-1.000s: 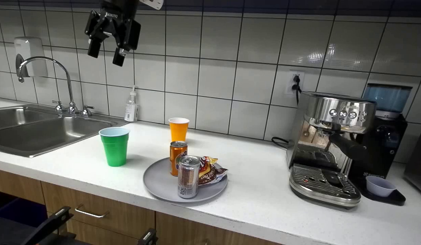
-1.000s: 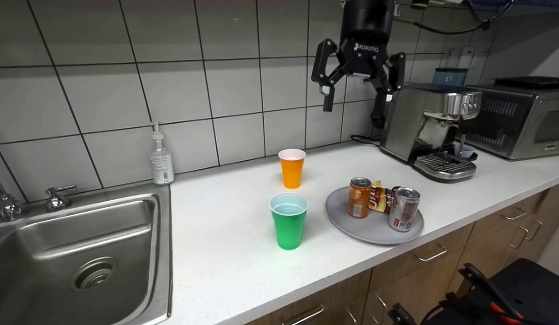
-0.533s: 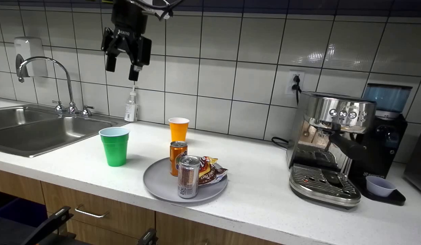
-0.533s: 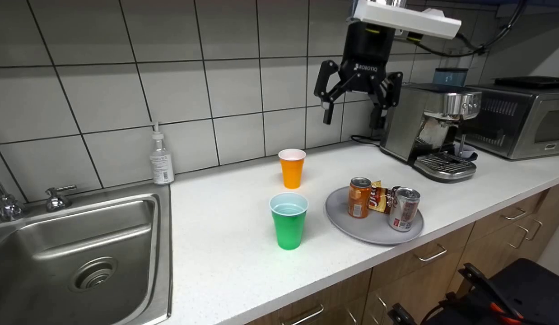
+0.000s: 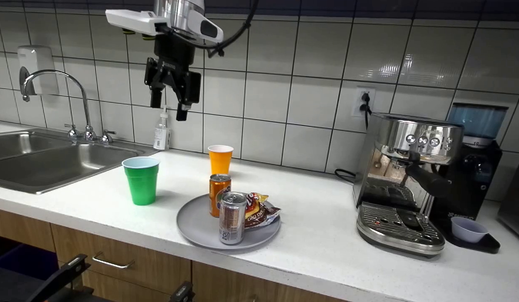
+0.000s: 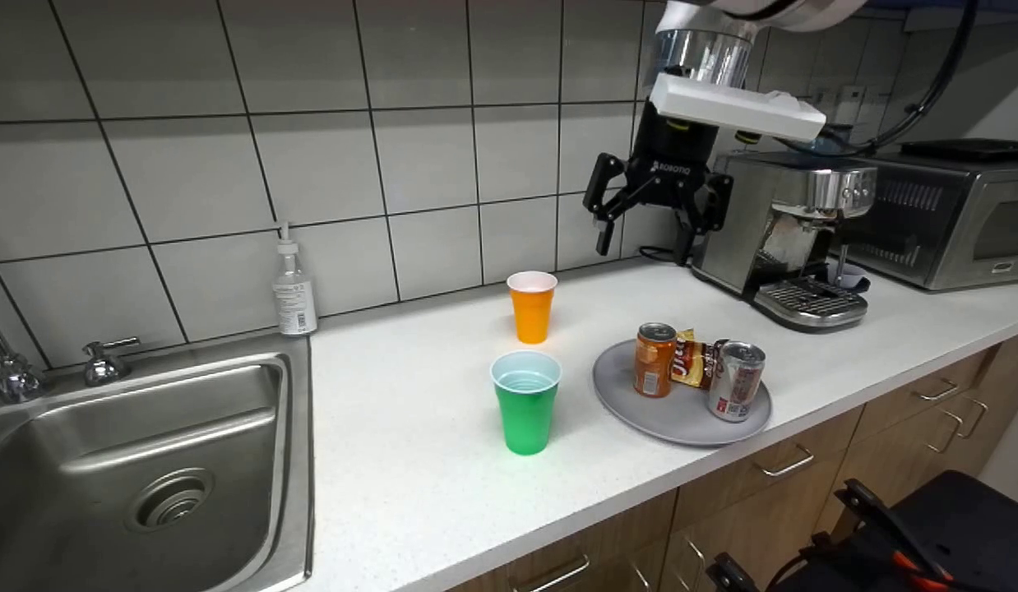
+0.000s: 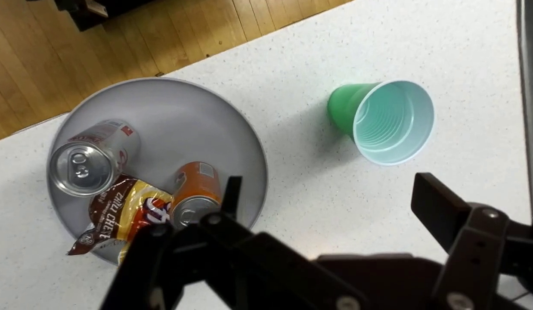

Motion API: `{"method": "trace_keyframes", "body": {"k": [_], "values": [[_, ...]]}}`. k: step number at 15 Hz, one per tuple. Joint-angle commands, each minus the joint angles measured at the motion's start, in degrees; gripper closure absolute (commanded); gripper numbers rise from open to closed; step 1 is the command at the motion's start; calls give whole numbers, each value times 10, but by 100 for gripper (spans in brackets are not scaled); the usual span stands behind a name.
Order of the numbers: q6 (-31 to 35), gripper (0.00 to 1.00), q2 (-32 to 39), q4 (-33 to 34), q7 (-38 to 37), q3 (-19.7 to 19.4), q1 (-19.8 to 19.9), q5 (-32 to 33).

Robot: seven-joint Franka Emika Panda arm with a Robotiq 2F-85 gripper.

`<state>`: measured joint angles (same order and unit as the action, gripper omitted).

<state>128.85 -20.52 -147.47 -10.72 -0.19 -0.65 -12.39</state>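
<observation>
One wide-spread, empty claw (image 7: pixel 329 185) partly hides the wrist view's orange can (image 7: pixel 196 189). Only exterior views show the orange cup (image 6: pixel 532 312).

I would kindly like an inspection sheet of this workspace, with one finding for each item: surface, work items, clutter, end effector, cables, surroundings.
Surface: white speckled countertop; no spill seen.
Work items: green cup and orange cup, upright; gray plate carrying orange can, silver can and snack bag.
Clutter: pump bottle by the sink.
End effector: open, hanging above the countertop, holding nothing.
Cables: dark cable along the arm; black plugs in the wall outlet; dark cord beside the coffee machine.
Surroundings: tiled wall, wall dispenser, wooden drawer, microwave-like oven.
</observation>
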Motion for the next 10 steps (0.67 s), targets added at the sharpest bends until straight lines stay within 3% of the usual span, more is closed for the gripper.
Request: {"method": "trace_keyframes", "body": {"k": [1, 10], "values": [[48, 0, 24, -10, 11, -10, 15, 1], [142, 0, 114, -12, 14, -32, 36, 11]]}}
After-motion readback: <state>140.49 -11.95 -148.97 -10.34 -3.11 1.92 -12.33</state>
